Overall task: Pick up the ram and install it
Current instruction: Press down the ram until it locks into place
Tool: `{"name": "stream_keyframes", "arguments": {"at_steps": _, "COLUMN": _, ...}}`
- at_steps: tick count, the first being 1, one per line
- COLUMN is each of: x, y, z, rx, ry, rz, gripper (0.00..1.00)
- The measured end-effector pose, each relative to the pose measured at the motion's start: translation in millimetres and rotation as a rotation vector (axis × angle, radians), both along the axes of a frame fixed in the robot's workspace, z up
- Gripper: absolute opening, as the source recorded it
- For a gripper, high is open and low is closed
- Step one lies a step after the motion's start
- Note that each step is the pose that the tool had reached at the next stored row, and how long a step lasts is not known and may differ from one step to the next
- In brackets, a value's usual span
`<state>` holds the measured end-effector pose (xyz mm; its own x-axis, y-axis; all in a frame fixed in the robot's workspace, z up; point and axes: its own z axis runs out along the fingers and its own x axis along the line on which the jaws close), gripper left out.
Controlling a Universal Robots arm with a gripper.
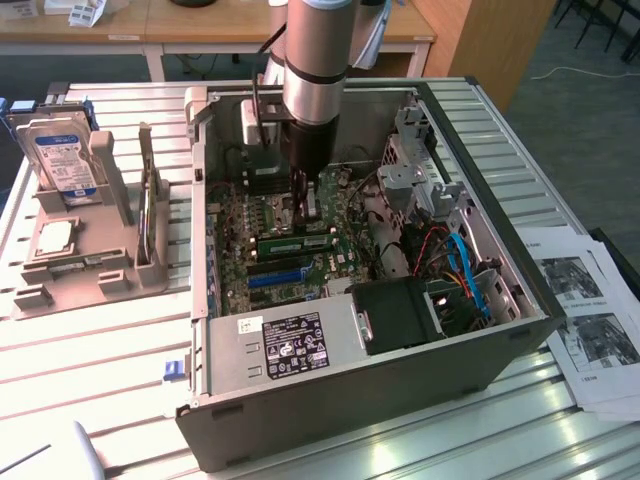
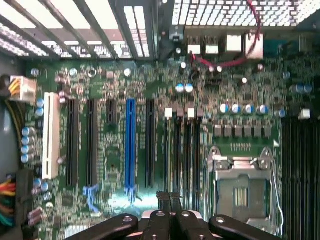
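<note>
Pincer [image 1: 305, 208] pressed together, fingers [image 2: 170, 202] meeting, hanging low inside open computer case [image 1: 520, 300] over my motherboard [image 2: 115, 165]. Nothing pinched between them that I can make out. Ram [image 1: 297, 243] lies seated along its slot just below my fingertips, beside the blue slot [image 1: 275, 279].

a single robot arm [image 1: 318, 60] reaches straight down, wrist vertical; its gripper [image 1: 305, 205] hangs low with its dark fingers [image 2: 170, 202] pressed together, closed
</note>
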<state>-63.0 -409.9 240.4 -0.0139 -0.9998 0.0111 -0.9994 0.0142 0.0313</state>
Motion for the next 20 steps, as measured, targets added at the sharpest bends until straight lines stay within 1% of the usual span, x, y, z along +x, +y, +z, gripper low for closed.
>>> {"name": "stream_keyframes", "arguments": {"at_steps": 4, "x": -10.4, "y": 0.0, "z": -0.2, "rx": 0.0001, "ry": -0.0021, "rz": 0.0, "gripper": 0.1}}
{"name": "stream_keyframes", "arguments": {"at_steps": 7, "x": -15.4, "y": 0.0, "z": -0.2, "rx": 0.0001, "ry": -0.0029, "rz": 0.0, "gripper": 0.1}}
{"name": "stream_keyframes", "arguments": {"at_steps": 14, "x": -15.9, "y": 0.0, "z": -0.3, "rx": 0.0, "ry": -0.0029, "rz": 0.0, "gripper": 0.1}}
{"name": "stream_keyframes", "arguments": {"at_steps": 20, "x": -15.9, "y": 0.0, "z": -8.3, "rx": 0.0, "ry": -0.0031, "rz": 0.0, "gripper": 0.1}}
